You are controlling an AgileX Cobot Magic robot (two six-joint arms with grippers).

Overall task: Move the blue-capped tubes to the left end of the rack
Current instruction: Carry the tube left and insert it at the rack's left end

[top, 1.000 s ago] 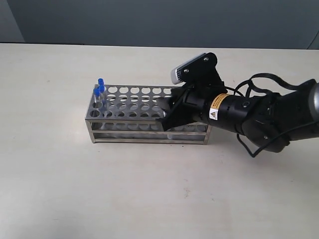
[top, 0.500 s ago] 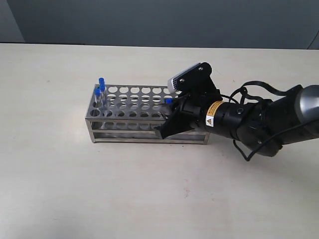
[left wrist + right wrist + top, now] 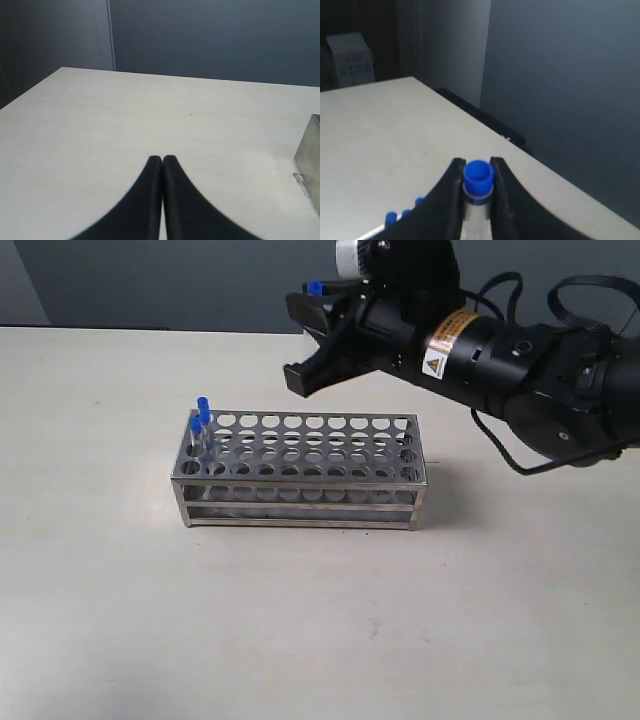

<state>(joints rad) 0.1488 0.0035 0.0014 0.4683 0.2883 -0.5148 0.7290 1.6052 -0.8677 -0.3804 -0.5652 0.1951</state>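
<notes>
The steel rack (image 3: 300, 472) stands mid-table. Two blue-capped tubes (image 3: 199, 416) show upright in holes at its left end; any others there are hard to separate. My right gripper (image 3: 312, 296) hangs high above the rack, shut on another blue-capped tube (image 3: 315, 287). In the right wrist view that tube's blue cap (image 3: 478, 174) sits squeezed between the two black fingers, with my right gripper (image 3: 477, 162) far above the racked blue caps (image 3: 391, 217). My left gripper (image 3: 162, 159) is shut and empty over bare table, with a corner of the rack (image 3: 310, 157) off to one side.
The thick black right arm (image 3: 520, 360) with its cables reaches in from the right, above the rack. A dark wall runs along the table's far edge (image 3: 150, 328). A pale box (image 3: 350, 60) stands beyond the table in the right wrist view.
My right gripper has lifted from the rack's right part with a blue-capped tube and now sits high above the rack. The tubes at the left end have not moved.
</notes>
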